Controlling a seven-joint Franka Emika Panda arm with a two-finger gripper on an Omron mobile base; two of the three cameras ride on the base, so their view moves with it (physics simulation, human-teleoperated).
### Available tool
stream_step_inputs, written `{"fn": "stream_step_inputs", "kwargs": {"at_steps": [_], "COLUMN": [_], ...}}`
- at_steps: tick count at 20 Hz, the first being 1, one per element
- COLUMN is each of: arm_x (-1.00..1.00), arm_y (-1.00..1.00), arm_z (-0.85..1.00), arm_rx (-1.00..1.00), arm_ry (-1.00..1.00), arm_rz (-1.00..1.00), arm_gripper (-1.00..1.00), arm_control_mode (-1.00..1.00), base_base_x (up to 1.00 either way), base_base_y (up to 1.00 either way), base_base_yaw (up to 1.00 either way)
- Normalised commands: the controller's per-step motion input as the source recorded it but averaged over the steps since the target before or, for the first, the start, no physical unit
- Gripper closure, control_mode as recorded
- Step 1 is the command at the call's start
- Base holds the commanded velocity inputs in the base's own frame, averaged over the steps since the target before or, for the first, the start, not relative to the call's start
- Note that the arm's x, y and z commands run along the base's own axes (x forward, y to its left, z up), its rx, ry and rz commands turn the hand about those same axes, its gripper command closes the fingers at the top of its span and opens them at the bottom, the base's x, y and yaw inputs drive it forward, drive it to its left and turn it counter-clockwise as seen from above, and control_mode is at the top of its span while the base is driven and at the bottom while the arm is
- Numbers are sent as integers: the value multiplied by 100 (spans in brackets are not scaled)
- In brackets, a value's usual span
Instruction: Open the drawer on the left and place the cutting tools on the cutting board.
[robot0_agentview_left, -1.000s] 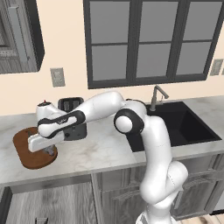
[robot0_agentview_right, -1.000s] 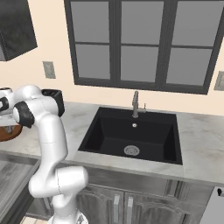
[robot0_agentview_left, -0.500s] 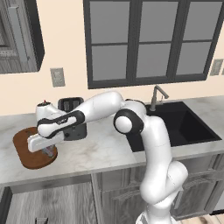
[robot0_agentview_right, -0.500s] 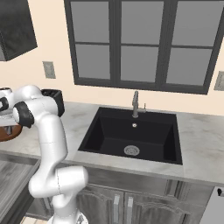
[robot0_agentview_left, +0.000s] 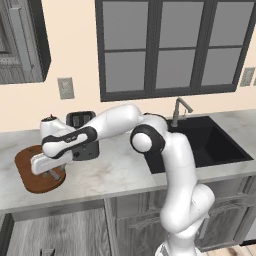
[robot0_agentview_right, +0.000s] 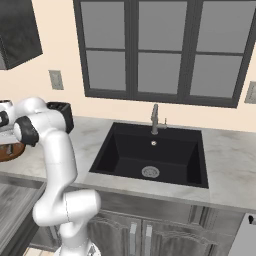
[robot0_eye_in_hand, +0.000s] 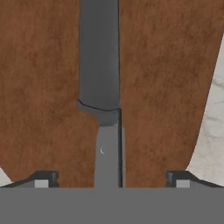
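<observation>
Bright, even light across the whole kitchen, flat and soft, with no clear source and no glare anywhere. The marble counter (robot0_agentview_left: 120, 172) carries only a faint soft shadow under the arm, and the sink basin (robot0_agentview_right: 150, 160) reads as a plain dark block. Edges stay straight, no bending at the borders. Both base views are a touch soft and grainy. Close in, the cutting board (robot0_eye_in_hand: 166, 87) looks blurry, its grain smeared into mottled patches.
</observation>
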Motion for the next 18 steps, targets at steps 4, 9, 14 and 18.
{"fn": "stream_step_inputs", "kwargs": {"at_steps": [4,9,14,18], "arm_x": [-70,-84,-66,-52], "arm_y": [0,0,0,-9], "arm_z": [32,34,52,55], "arm_rx": [0,0,0,0], "arm_ry": [-10,-12,-10,-8], "arm_rz": [0,0,0,-4], "arm_gripper": [-100,-100,-100,-100], "arm_control_mode": [-100,-100,-100,-100], "base_base_x": [0,0,0,0], "base_base_y": [0,0,0,0], "base_base_yaw": [0,0,0,0]}}
